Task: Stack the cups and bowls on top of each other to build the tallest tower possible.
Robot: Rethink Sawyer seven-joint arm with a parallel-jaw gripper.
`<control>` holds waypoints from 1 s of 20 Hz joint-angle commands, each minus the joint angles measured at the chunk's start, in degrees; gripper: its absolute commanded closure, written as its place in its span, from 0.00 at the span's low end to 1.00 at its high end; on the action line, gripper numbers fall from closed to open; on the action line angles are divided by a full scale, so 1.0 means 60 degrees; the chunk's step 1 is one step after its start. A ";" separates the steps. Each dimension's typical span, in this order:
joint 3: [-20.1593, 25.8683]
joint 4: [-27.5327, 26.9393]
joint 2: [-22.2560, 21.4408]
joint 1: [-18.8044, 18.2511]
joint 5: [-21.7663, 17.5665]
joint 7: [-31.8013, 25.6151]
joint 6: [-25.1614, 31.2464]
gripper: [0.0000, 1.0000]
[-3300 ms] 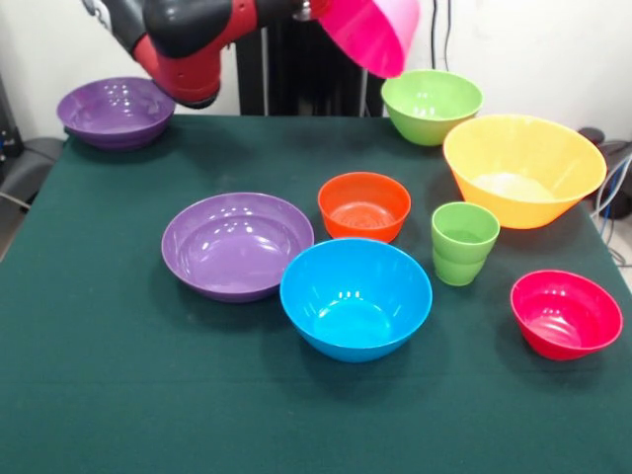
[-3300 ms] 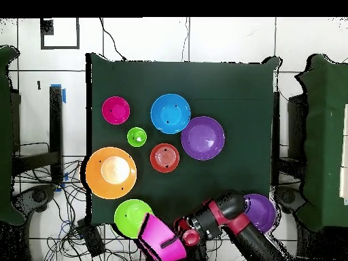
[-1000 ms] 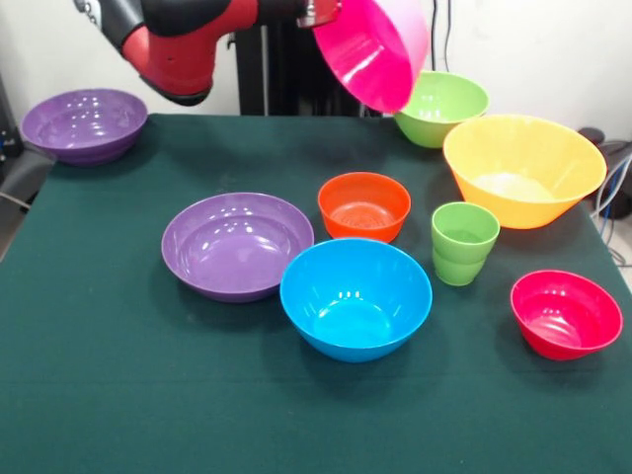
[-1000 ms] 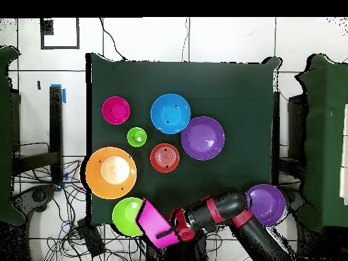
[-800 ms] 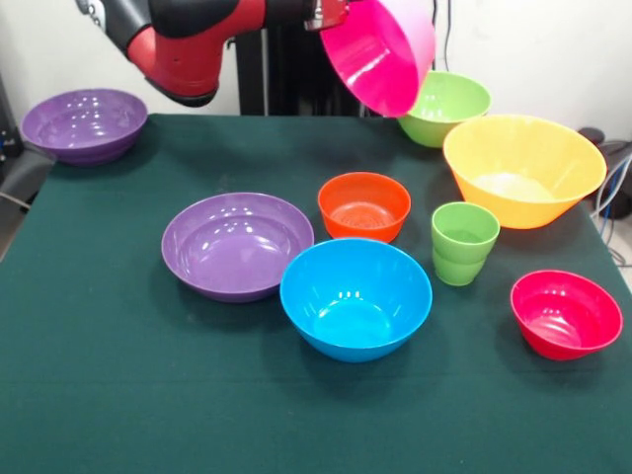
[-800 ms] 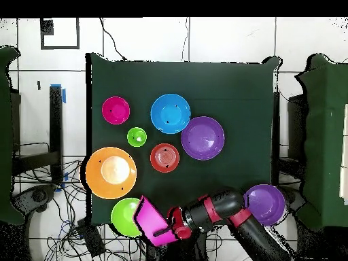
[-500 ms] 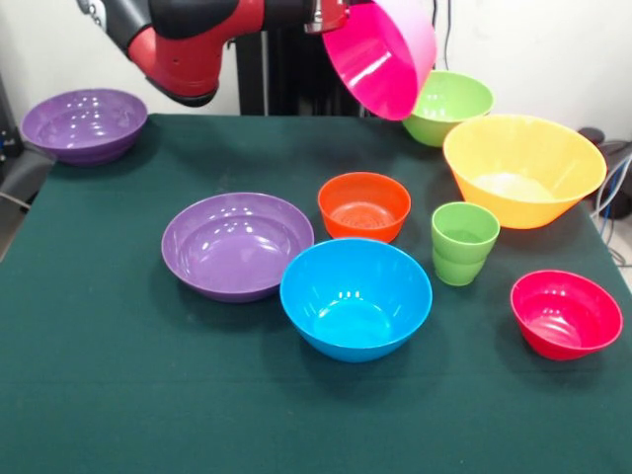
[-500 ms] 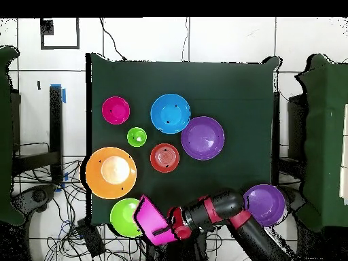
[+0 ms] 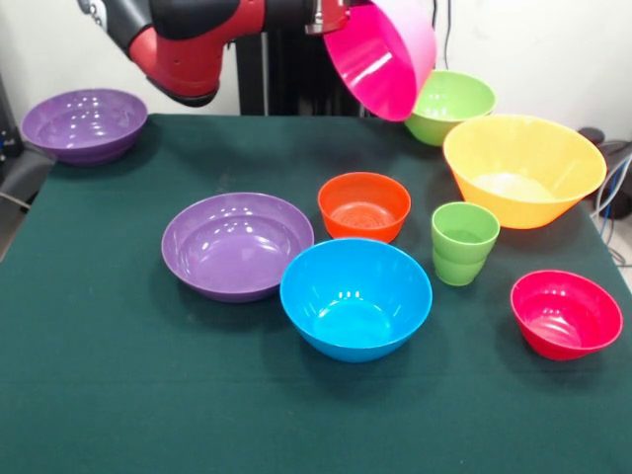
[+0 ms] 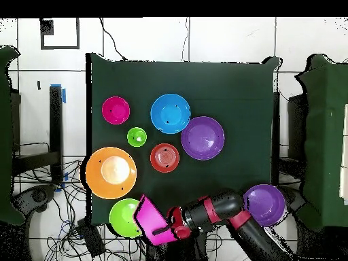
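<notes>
My gripper (image 9: 331, 14) is shut on the rim of the large hot-pink bowl (image 9: 380, 54), which hangs tilted in the air at the table's far side. Its lower edge is right beside a lime-green bowl (image 9: 452, 104); whether they touch I cannot tell. On the table stand a yellow-orange bowl (image 9: 523, 170), a small orange bowl (image 9: 363, 205), a blue bowl (image 9: 355, 296), a purple bowl (image 9: 237, 244), a second purple bowl (image 9: 84, 118) and a red-pink bowl (image 9: 565, 313). A lime-green cup (image 9: 463, 240) looks nested in another. From above, the gripper (image 10: 166, 227) holds the pink bowl (image 10: 149, 219) by the green bowl (image 10: 122, 216).
The red and black arm (image 9: 188, 39) reaches across above the far edge of the green table (image 9: 118, 375). In the overhead view the arm (image 10: 231, 217) lies next to the purple bowl (image 10: 265, 204) at the table's corner. Cables lie on the floor past the table's left edge.
The hot-pink bowl has come lower and shifted right in the front view. The lime-green bowl beside it has slid right. The far purple bowl has moved left since the earliest frame.
</notes>
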 commanded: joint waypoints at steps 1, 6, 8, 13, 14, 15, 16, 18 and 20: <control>0.0175 -0.1330 0.0607 0.0780 0.0023 -0.1290 -0.1146 1.00; -0.0772 -0.1706 0.0295 0.0864 -0.0263 -0.1257 -0.0814 1.00; -0.1467 -0.2165 0.0416 0.0733 -0.0417 -0.1497 -0.0627 1.00; -0.1989 -0.2620 0.0716 0.0349 -0.0598 -0.2179 -0.0672 1.00; -0.2040 -0.2686 0.0737 0.0322 -0.0617 -0.2275 -0.0623 1.00; -0.2090 -0.2752 0.0758 0.0295 -0.0637 -0.2371 -0.0575 1.00; -0.2165 -0.2843 0.0749 0.0290 -0.0665 -0.2389 -0.0551 1.00; -0.2415 -0.3162 0.0740 0.0297 -0.0752 -0.2387 -0.0513 1.00; -0.2535 -0.3469 0.0820 0.0220 -0.0915 -0.2576 -0.0641 1.00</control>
